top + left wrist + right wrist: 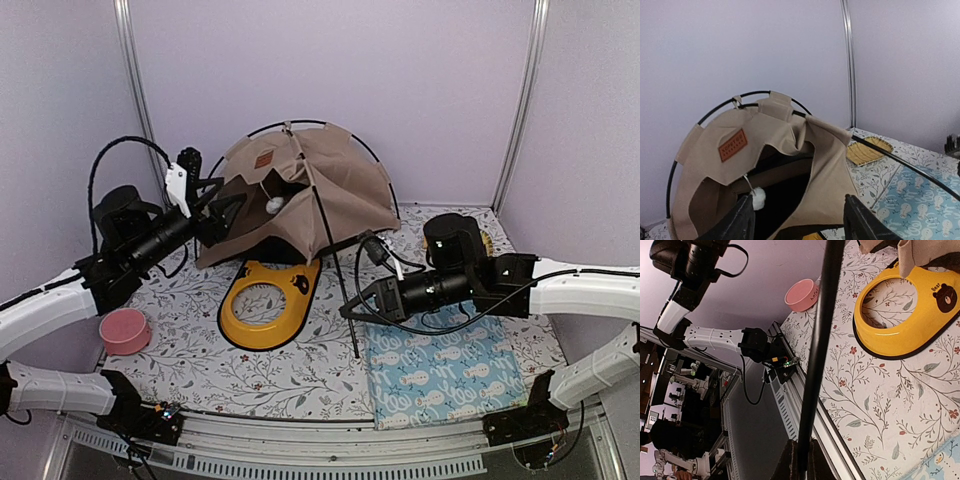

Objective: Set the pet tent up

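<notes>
The beige pet tent (340,185) slumps at the back of the table, its black poles arching over it. Its brown label (733,145) and white pom-pom (758,198) hang by the dark opening. My left gripper (213,208) sits at the tent's left side. In the left wrist view it (800,222) is open, with the fabric just beyond its fingers (742,222). My right gripper (348,312) is shut on a straight black pole (335,262) that slants from the tent top to the table. The right wrist view shows the pole (815,355) pinched low between the jaws (802,465).
A yellow oval bowl tray (243,328) lies in front of the tent, partly under its edge. A pink bowl (125,330) stands near the left front. A light blue patterned mat (445,375) lies at the right front. A small woven yellow piece (869,151) lies by the back wall.
</notes>
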Robot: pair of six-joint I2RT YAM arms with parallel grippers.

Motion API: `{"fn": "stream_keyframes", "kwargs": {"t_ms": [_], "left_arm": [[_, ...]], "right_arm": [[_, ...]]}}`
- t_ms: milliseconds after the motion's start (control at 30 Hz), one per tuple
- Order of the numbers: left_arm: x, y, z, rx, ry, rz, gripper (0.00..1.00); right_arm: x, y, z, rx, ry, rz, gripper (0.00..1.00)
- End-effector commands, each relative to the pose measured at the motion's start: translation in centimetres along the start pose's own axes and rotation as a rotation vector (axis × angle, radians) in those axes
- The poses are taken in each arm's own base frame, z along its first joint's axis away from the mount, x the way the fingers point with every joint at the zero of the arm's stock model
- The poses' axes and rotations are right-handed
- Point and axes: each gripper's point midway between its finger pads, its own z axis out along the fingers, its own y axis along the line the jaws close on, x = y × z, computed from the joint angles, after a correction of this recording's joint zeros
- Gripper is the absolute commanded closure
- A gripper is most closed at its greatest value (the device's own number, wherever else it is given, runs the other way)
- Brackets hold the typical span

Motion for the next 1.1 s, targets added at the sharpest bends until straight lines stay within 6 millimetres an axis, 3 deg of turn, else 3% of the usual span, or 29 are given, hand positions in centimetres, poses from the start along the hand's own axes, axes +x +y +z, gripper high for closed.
{"fn": "stream_keyframes", "kwargs": {"t_ms": [0,267,467,1067], "left_arm": [[3.5,-1.7,-0.7,-0.025,0.03,-0.108,0.4],[8.8,-6.3,-1.9,0.034,0.052,-0.215,0.48],[10.9,-9.1,-1.8,0.069,0.036,-0.161,0.54],[13.8,-8.8,0.8,-0.047,0.052,-0.08,0.69]], "right_arm": [[-3.9,3.4,0.5,-0.102,-0.097,-0.073,1.0],[-5.1,4.5,1.8,-0.138,-0.094,-0.078,1.0],[-5.7,5.3,2.8,-0.159,-0.082,-0.084,1.0],[-5.8,6.4,3.5,-0.178,-0.089,-0.08,1.0]]}}
